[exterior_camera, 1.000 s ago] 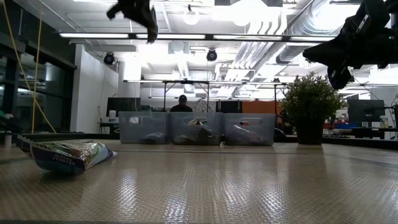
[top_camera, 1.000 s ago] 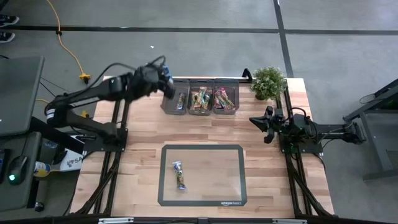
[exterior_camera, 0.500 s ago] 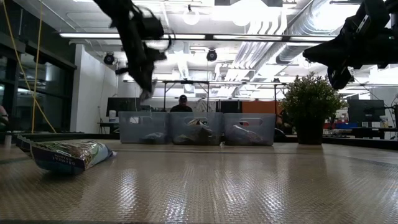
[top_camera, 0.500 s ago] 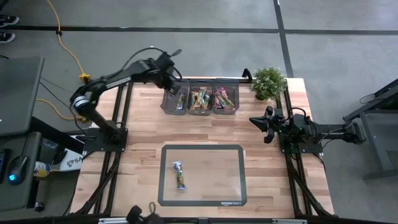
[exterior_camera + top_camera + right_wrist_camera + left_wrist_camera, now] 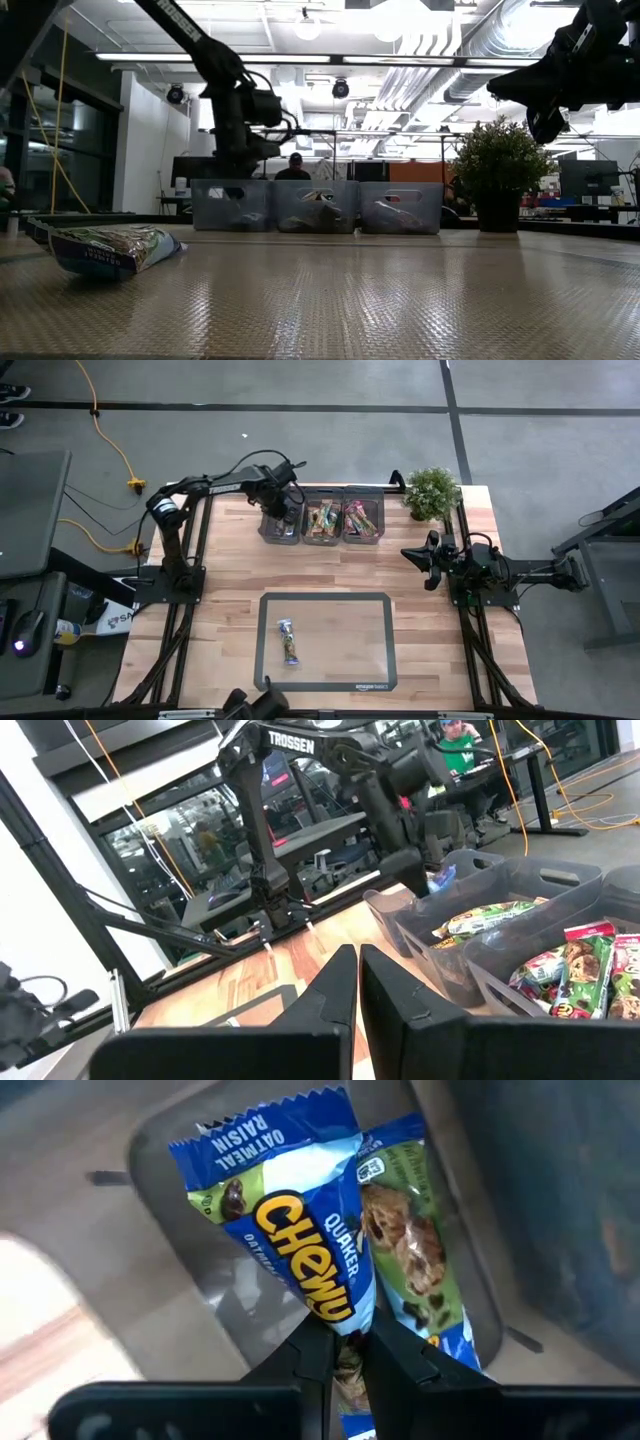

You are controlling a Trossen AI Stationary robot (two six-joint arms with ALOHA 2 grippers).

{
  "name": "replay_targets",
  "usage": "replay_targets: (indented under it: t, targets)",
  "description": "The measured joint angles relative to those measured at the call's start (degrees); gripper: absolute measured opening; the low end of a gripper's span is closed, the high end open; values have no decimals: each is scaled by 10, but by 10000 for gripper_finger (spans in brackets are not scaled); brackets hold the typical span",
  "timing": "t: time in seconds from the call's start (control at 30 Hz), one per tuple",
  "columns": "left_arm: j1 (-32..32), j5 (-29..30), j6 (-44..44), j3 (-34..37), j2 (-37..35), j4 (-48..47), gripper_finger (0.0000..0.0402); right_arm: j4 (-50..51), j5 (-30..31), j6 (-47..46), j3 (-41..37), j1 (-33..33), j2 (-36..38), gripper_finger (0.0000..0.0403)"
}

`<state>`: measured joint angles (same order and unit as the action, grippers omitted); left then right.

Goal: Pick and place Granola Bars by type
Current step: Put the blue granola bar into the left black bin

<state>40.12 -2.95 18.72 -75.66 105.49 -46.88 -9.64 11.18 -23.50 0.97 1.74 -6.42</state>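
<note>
left gripper (image 5: 283,517) is reaching down into the leftmost bin (image 5: 266,530), pinching a blue granola bar (image 5: 290,1230), while the right gripper (image 5: 425,563) sits pinched closed off to the side.

Left arm: stretched out toward the table's far edge, wrist bent steeply down.
Left gripper (image 5: 283,520): pointing down, fingers (image 5: 318,1355) pinched nearly together on a blue-wrapped bar (image 5: 290,1230).
Right arm: folded back at the right edge of the table, off the surface.
Right gripper (image 5: 420,561): held above the table, fingers (image 5: 335,990) almost touching, nothing between them.
</note>
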Motion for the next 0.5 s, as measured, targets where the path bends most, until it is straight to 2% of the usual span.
replay_targets:
  t: [0.23, 0.5]
  targets:
    - [0, -6, 9, 0, 20, 6, 43, 0, 0, 0, 0, 0, 0, 0]
    - [0, -29, 11, 0, 21, 4, 124, 0, 0, 0, 0, 0, 0, 0]
